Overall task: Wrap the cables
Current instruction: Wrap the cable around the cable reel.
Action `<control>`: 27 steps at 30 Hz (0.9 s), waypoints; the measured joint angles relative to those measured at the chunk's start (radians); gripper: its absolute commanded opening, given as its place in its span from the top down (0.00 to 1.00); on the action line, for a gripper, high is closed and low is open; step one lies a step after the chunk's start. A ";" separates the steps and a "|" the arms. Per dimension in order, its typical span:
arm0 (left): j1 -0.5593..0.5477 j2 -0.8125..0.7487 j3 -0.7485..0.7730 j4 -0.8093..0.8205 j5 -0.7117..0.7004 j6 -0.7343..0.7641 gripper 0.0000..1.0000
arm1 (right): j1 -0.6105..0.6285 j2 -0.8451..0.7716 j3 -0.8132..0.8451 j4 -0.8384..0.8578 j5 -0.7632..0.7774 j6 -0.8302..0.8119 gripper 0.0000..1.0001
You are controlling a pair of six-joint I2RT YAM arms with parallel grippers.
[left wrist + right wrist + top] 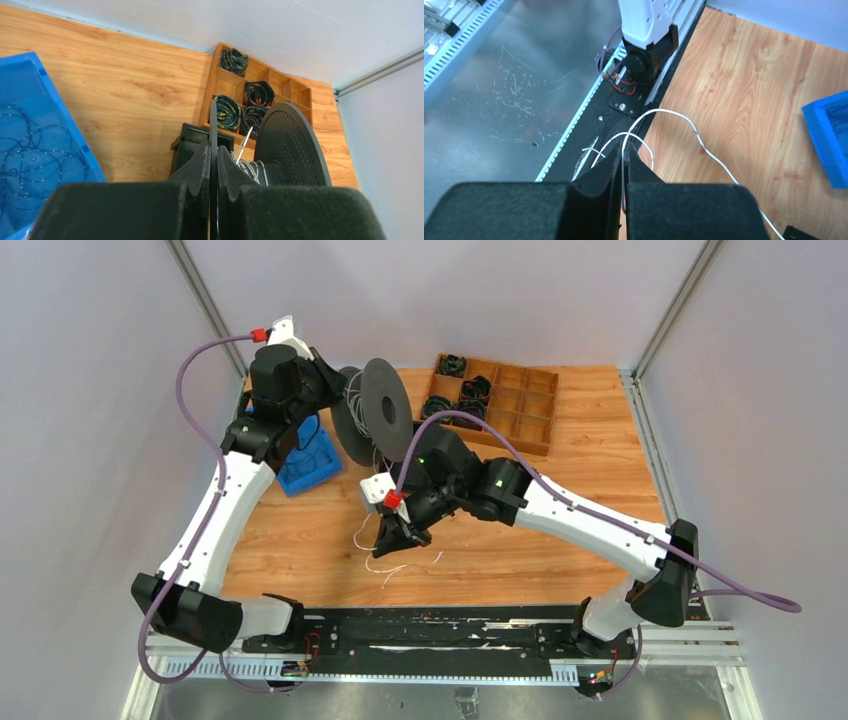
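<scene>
The wire (664, 110) is white, silvery where it is wound on the reel; the reel (292, 145) is black, its disc dotted all over with small holes; the table (600, 440) is orange-brown wood with darker grain; the bin (295, 483) is bright blue; the blue wires (30, 150) inside it are flecked with pale dots; the tray (537, 405) is brown wood; its bundles (227, 112) are black mottled with green; the cords (195, 370) are purple, with red caps (259, 335).
</scene>
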 measured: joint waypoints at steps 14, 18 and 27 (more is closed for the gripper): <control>-0.118 -0.031 -0.076 0.016 -0.101 0.117 1.00 | -0.006 0.005 0.180 -0.114 0.043 0.024 0.99; -0.153 -0.031 -0.091 0.018 -0.115 0.138 1.00 | -0.014 0.010 0.194 -0.121 0.063 0.029 0.99; -0.187 -0.024 -0.095 0.020 -0.130 0.160 1.00 | -0.019 0.062 0.245 -0.125 0.070 0.065 0.99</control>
